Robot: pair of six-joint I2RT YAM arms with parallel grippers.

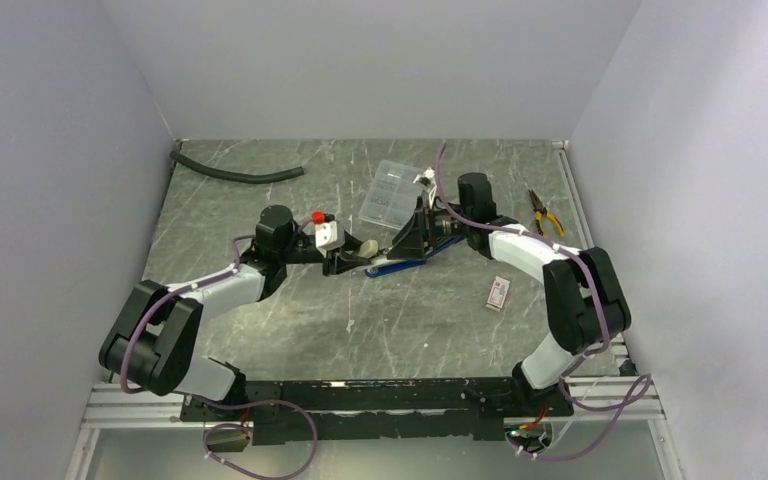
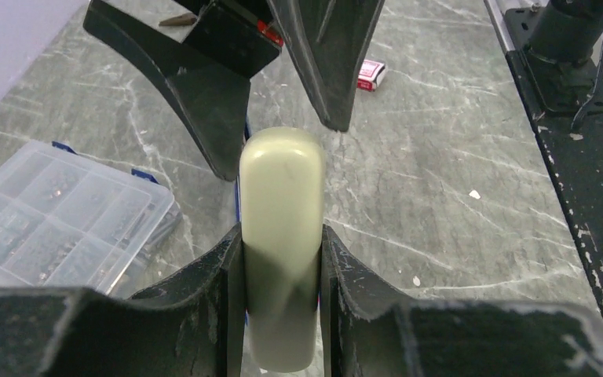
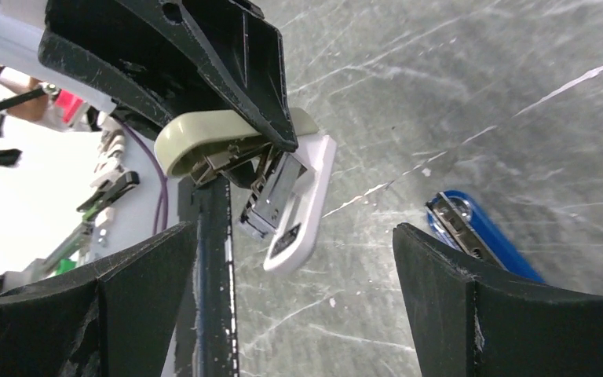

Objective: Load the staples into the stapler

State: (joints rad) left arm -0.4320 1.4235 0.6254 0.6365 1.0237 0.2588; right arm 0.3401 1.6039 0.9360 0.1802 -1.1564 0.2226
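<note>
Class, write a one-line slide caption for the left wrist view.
Left gripper shut on the cream stapler above a marbled table, clear compartment case to one side.

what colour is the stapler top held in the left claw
Pale cream; the stapler top shows best in the left wrist view.

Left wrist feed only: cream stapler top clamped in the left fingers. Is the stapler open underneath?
Observer: Yes. Right wrist view shows the stapler open, its white base swung away from the cream top, metal magazine showing.
Operator: Right gripper carrying staples?
Observer: No. The right gripper is open, with nothing between its fingers.
Operator: Anything lying near the stapler?
Observer: A blue tool with a metal channel lies flat beside it.
</note>
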